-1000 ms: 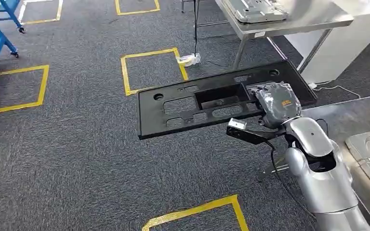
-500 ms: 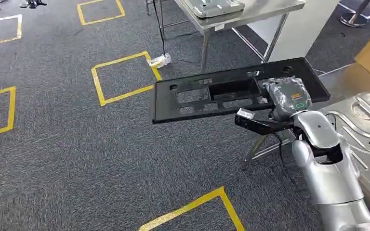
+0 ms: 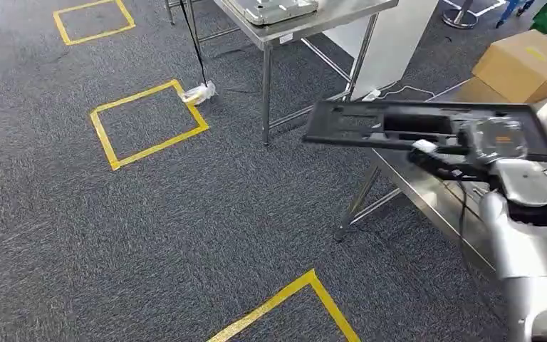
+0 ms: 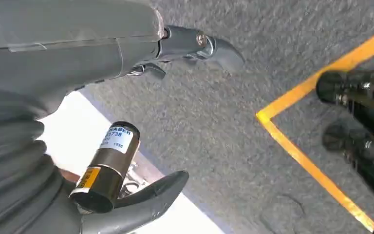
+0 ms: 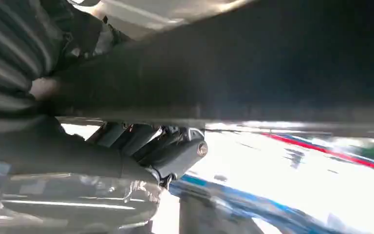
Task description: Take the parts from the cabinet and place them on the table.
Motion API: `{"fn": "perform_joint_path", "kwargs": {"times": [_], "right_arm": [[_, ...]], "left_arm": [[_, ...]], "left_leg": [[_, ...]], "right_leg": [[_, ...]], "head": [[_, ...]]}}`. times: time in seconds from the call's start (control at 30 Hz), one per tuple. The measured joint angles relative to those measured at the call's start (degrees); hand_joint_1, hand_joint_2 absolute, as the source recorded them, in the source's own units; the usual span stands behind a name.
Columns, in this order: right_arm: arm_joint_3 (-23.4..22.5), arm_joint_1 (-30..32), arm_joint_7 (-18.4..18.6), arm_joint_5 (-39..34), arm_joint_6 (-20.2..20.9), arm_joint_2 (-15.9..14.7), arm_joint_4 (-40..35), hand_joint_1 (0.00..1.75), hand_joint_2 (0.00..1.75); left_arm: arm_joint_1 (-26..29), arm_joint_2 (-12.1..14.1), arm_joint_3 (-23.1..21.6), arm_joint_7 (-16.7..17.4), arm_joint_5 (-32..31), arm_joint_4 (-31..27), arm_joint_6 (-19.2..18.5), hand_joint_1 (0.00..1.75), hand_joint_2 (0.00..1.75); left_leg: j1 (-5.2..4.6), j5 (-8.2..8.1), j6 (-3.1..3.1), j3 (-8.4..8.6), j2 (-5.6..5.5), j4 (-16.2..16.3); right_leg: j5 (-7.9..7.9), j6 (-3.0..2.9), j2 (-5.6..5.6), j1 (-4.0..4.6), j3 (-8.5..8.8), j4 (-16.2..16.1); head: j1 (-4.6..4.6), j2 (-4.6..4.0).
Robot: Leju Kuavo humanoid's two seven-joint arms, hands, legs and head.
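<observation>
In the head view, the right hand (image 3: 497,140) held the black panel (image 3: 406,125), a long flat part with cut-outs, by its right end, so that most of its length projected unsupported to the robot's left. The panel was carried roughly level above the near edge of a steel worktop (image 3: 427,196), presumably to clear the rim before being set down. The right arm was extended forward from the lower right, with the wrist behind the panel's end. A second worktop (image 3: 306,21) stood further off, and a cardboard box (image 3: 523,65) lay to the right. In the left wrist view, the left hand (image 4: 141,122) hung over grey carpet and a yellow floor marking (image 4: 302,151); its fingers (image 4: 219,48) were apart and held nothing. In the right wrist view, the dark fingers (image 5: 175,151) were closed beneath the panel's underside, clamping it against the hand.
</observation>
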Motion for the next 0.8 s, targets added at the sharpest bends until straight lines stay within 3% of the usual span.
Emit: {"fn": "perform_joint_path", "kwargs": {"times": [0.03,0.07,0.1,0.17,0.2,0.23,0.3,0.37,0.4,0.43,0.47,0.53,0.57,0.6,0.63,0.7,0.73,0.77,0.8], "right_arm": [[-2.68,-0.37,0.11,0.73,-0.97,-1.24,3.03,1.75,1.75],[-4.78,-0.43,0.13,1.20,-1.51,-2.27,5.48,1.75,1.75],[-6.47,-0.41,0.31,1.53,-1.79,-3.28,7.49,1.75,1.75],[-9.29,-0.38,1.11,2.66,-2.42,-5.11,11.00,1.75,1.75],[-10.60,-0.38,1.79,3.47,-3.04,-5.64,12.21,1.75,1.75],[-11.86,-0.41,2.43,4.11,-3.83,-5.94,13.19,1.75,1.75],[-14.08,-0.39,3.08,4.61,-4.61,-6.55,14.84,1.75,1.75],[-15.14,-0.32,3.41,5.05,-4.65,-7.36,16.12,1.75,1.75],[-15.50,-0.23,4.00,5.72,-4.61,-7.71,16.53,1.75,1.75],[-15.84,-0.39,5.14,6.58,-4.39,-7.84,16.91,1.75,1.75],[-16.08,-0.49,6.11,7.38,-4.11,-7.84,17.45,1.75,1.75],[-17.12,-0.14,7.41,7.99,-4.04,-8.30,19.45,1.75,1.75],[-18.08,0.26,7.54,8.02,-4.04,-8.69,20.43,1.75,1.75],[-19.19,0.78,7.60,8.02,-4.04,-9.08,21.62,1.75,1.75],[-20.45,1.41,7.67,8.02,-4.04,-9.40,22.55,1.75,1.75],[-23.13,2.58,7.71,8.02,-4.06,-9.81,24.11,1.75,1.75],[-23.93,3.20,7.82,8.02,-4.04,-9.77,24.75,1.75,1.75],[-24.92,3.93,7.96,8.02,-3.97,-9.77,25.45,1.75,1.75],[-25.67,5.01,8.11,8.02,-3.58,-9.66,26.02,1.75,1.75]], "left_arm": [[0.20,0.22,0.41,0.00,-0.62,0.00,-0.13,0.00,1.75],[0.37,0.37,0.85,0.00,-0.96,0.00,-0.20,0.00,1.75],[0.48,0.35,1.18,0.00,-1.35,0.00,-0.22,0.00,1.75],[0.54,0.35,1.61,-0.09,-2.09,0.00,-0.22,0.00,1.75],[0.55,0.35,1.88,-0.18,-2.58,0.00,-0.22,0.00,1.75],[0.54,0.39,2.12,-0.17,-2.84,0.00,-0.20,0.00,1.75],[0.50,0.59,2.49,-0.33,-3.23,0.00,-0.22,0.00,1.75],[0.36,0.78,2.66,-0.33,-3.34,0.00,-0.22,0.00,1.75],[0.21,0.92,2.77,-0.35,-3.60,0.00,-0.22,0.00,1.75],[0.20,0.96,2.82,-0.48,-3.85,0.00,-0.22,0.00,1.75],[0.27,0.98,2.88,-0.55,-4.33,0.00,-0.18,0.00,1.75],[0.25,1.05,3.04,-0.74,-5.18,0.00,-0.06,0.00,1.75],[0.25,1.05,3.19,-0.92,-5.63,0.00,0.02,0.00,1.75],[0.26,1.07,3.32,-1.05,-5.94,0.00,0.09,0.00,1.75],[0.26,1.11,3.43,-1.12,-6.32,0.00,0.15,0.00,1.75],[0.30,1.24,3.78,-1.20,-7.01,0.00,0.44,0.00,1.75],[0.25,1.53,3.80,-1.20,-7.43,0.00,0.66,0.00,1.75],[0.15,1.55,3.80,-1.24,-7.95,0.00,0.81,0.00,1.75],[0.07,1.62,3.82,-1.40,-8.35,0.00,0.88,0.00,1.75]], "left_leg": [[-0.04,-0.08,0.11,0.04,0.47,0.00],[-0.04,-0.15,0.16,0.12,0.80,0.01],[-0.05,-0.30,0.19,0.27,1.28,0.01],[-0.15,-0.74,0.03,0.81,2.56,0.01],[-0.23,-1.04,-0.21,1.21,3.20,0.01],[-0.62,-1.35,-0.50,1.39,3.91,0.04],[-0.83,-1.81,-1.07,1.75,5.25,0.12],[-0.79,-2.22,-1.63,2.24,6.54,-0.19],[-0.68,-2.87,-2.07,2.23,5.65,0.36],[-0.55,-4.08,-2.26,1.55,2.90,2.38],[-0.45,-6.21,-2.29,-0.39,1.40,6.24],[-0.42,-9.94,-2.41,-5.49,0.46,15.41],[-0.43,-10.11,-2.39,-7.07,0.43,17.74],[-0.43,-8.95,-2.29,-7.48,0.43,17.64],[-0.45,-6.38,-2.05,-6.48,0.37,14.64],[-0.73,-0.50,-1.18,-1.68,-0.02,4.05],[-0.83,-0.41,-0.70,-0.61,-0.83,1.36],[-0.85,-0.24,-0.77,-0.26,-0.64,0.68],[-0.85,-0.16,-0.78,-0.19,-0.41,0.64]], "right_leg": [[-1.13,0.16,-0.28,-0.10,-1.81,3.58],[-1.03,0.23,-0.32,-0.19,-2.66,5.08],[0.32,0.24,-0.39,-0.27,-2.23,3.87],[5.23,-0.08,-1.46,-0.15,1.90,-4.69],[7.43,-0.44,-3.73,0.18,4.55,-9.83],[6.52,-0.83,-6.81,1.10,5.43,-11.65],[6.78,-1.31,-4.56,1.31,5.13,-11.86],[6.77,-1.82,-3.28,1.07,5.25,-11.94],[6.99,-2.24,-2.87,0.47,5.61,-12.47],[6.97,-2.49,-2.23,0.43,5.74,-12.55],[6.91,-2.92,-1.76,0.40,5.76,-12.54],[6.78,-3.11,-0.80,0.47,5.80,-12.39],[6.69,-3.22,-0.56,0.59,5.82,-12.31],[6.53,-3.28,-0.34,0.72,5.89,-12.21],[6.32,-3.23,-0.10,0.81,6.05,-12.07],[5.92,-3.06,0.35,0.90,6.55,-11.92],[5.80,-2.98,0.37,0.81,6.57,-11.87],[5.65,-2.66,0.62,1.23,6.50,-11.61],[5.78,-2.39,0.74,0.89,6.48,-11.75]], "head": [[0.00,0.00],[0.00,0.00],[0.02,0.00],[0.02,0.00],[0.00,0.00],[0.02,0.00],[-0.04,0.00],[-0.02,0.00],[-0.09,0.00],[-0.04,0.00],[-0.18,0.00],[-0.15,0.00],[-0.15,0.00],[-0.13,0.00],[-0.13,0.00],[-0.13,0.00],[-0.09,0.00],[-0.11,0.00],[-0.07,0.00]]}}
